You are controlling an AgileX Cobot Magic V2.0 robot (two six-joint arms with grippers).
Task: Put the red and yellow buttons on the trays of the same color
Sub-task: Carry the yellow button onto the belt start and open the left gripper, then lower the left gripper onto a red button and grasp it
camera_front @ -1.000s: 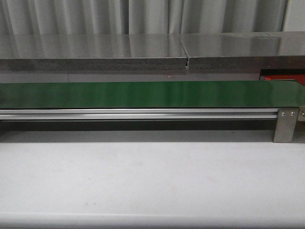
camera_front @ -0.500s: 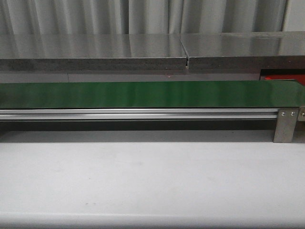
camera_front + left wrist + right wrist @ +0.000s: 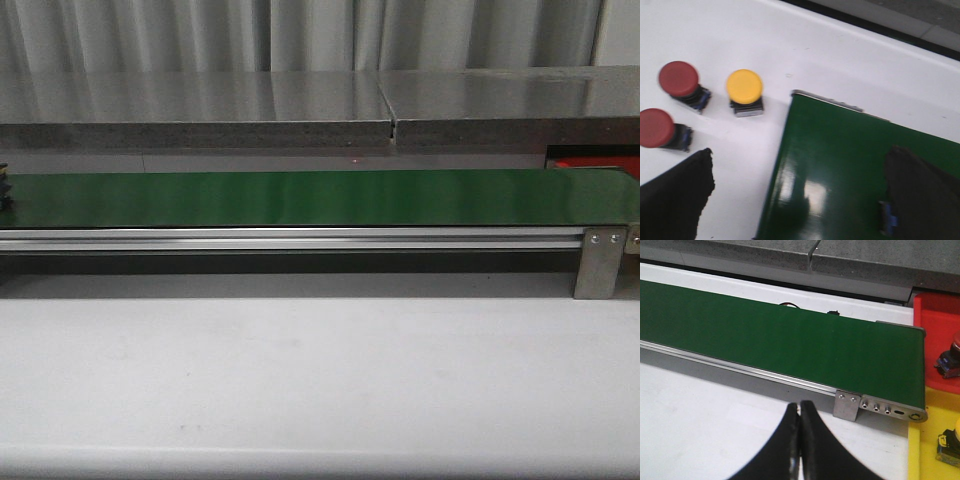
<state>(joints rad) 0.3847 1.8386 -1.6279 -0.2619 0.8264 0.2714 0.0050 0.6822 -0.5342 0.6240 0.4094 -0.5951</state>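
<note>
In the left wrist view, two red buttons and a yellow button stand on the white table beside the end of the green belt. My left gripper is open above that belt end, nothing between its fingers. A blue-based piece shows beside one finger, mostly hidden. My right gripper is shut and empty over the white table in front of the belt. Past the belt's other end lie the red tray holding a red button and the yellow tray holding a yellow button.
The green belt runs across the front view on an aluminium rail with a metal bracket at its right end. A grey stone ledge stands behind it. A small dark object shows at the belt's far left edge.
A small dark object has come into the front view at the far left end of the belt. Nothing else there has moved.
</note>
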